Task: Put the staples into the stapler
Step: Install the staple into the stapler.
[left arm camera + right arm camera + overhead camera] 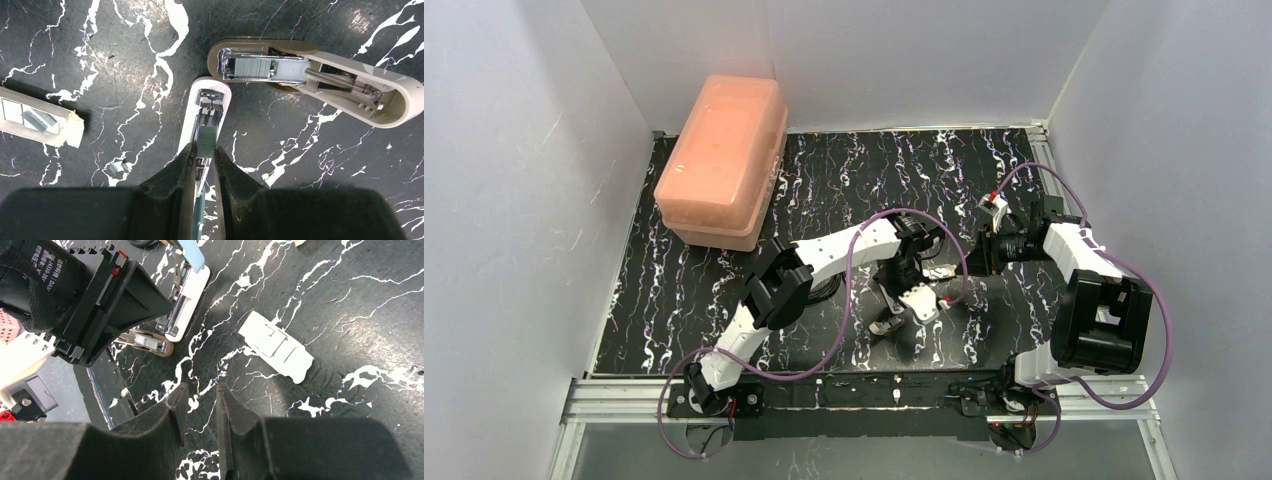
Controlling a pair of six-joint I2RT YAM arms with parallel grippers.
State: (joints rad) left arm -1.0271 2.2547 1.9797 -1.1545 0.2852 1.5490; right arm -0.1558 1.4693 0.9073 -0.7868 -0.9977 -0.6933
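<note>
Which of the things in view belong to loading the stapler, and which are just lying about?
For the job: small light-blue and white plastic stapler, lying open; silvery staple strip in the left claw; tan cardboard staple sleeve.
Lying about: beige open stapler; flat white block; pink lidded plastic box.

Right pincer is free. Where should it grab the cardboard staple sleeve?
Across the two long sides of the cardboard sleeve, at its closed tan end, coming straight down. It lies flat with bare table along both sides, and loose staples show in its top farther along.
</note>
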